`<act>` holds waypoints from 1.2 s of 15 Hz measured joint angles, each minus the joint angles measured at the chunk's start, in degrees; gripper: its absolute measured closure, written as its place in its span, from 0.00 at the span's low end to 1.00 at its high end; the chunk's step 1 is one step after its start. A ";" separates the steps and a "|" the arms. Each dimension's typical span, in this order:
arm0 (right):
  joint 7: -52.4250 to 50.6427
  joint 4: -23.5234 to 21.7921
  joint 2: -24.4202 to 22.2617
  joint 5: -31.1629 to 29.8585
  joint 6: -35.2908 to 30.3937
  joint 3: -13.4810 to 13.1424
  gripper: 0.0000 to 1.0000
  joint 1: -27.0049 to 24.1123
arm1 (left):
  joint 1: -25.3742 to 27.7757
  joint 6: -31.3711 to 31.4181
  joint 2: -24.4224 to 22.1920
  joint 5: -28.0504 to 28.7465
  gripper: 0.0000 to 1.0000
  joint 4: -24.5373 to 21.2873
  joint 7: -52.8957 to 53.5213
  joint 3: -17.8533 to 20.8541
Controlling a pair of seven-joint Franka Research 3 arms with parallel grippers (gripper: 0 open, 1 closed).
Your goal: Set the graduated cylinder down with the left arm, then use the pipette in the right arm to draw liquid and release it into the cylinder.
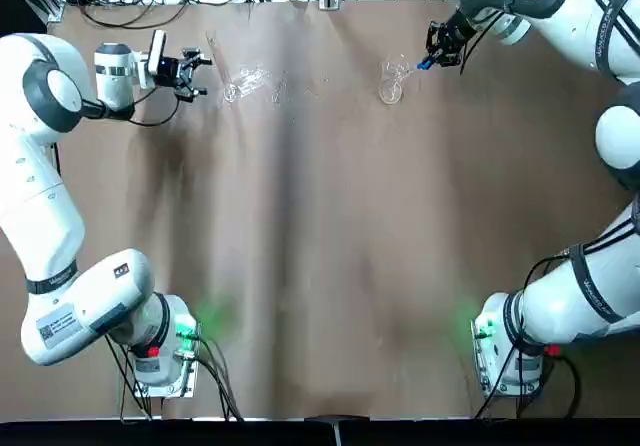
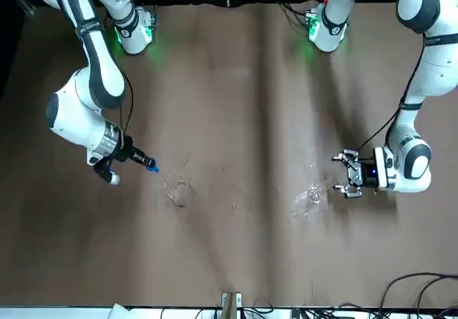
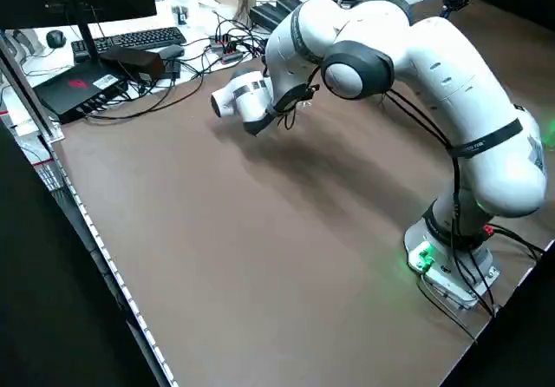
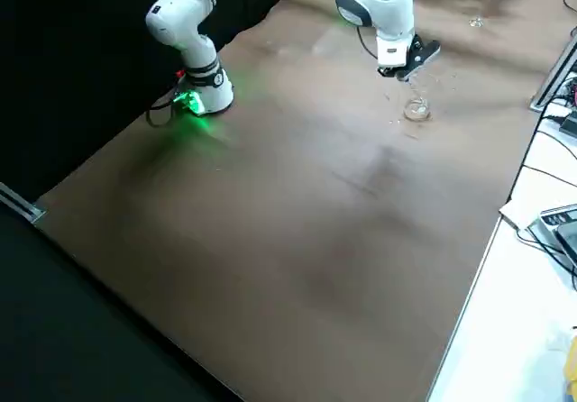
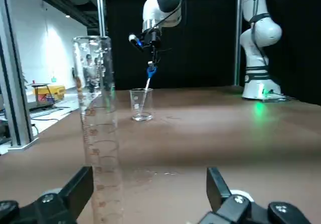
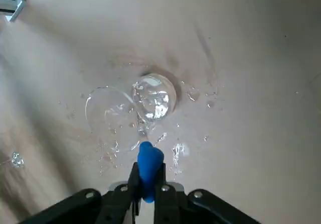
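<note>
The beaker (image 5: 141, 104) stands on the table (image 5: 200, 128). Above it, the right claw (image 6: 146, 176) pinches the blue bulb of the pipette (image 5: 147, 89), whose tip reaches inside. Toward the robot's left of the beaker, the graduated cylinder (image 5: 98, 133) stands upright just ahead of the left claw's (image 5: 150, 181) wide-apart fingers.

Graduated cylinder (image 5: 103, 138), its foot below the left wrist view's edge

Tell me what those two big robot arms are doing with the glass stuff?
The right gripper is squeezing the blue bulb of a little dropper, whose tip is down inside a short glass beaker. The left gripper is open just short of a tall, skinny measuring tube that stands on the table. The dropper isn't at the tube yet.
</note>
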 joint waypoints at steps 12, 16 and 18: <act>0.13 0.29 0.00 0.00 0.00 0.01 0.75 0.17 | -4.70 7.99 0.20 -4.68 0.16 -0.01 0.01 -0.01; 0.13 0.29 0.00 0.00 0.00 0.01 0.74 0.17 | -4.69 8.28 0.21 -4.68 0.26 -0.01 0.01 0.01; 0.13 0.32 0.00 0.00 0.00 0.01 0.74 0.20 | -4.72 8.45 0.22 -4.68 0.37 -0.01 0.01 0.01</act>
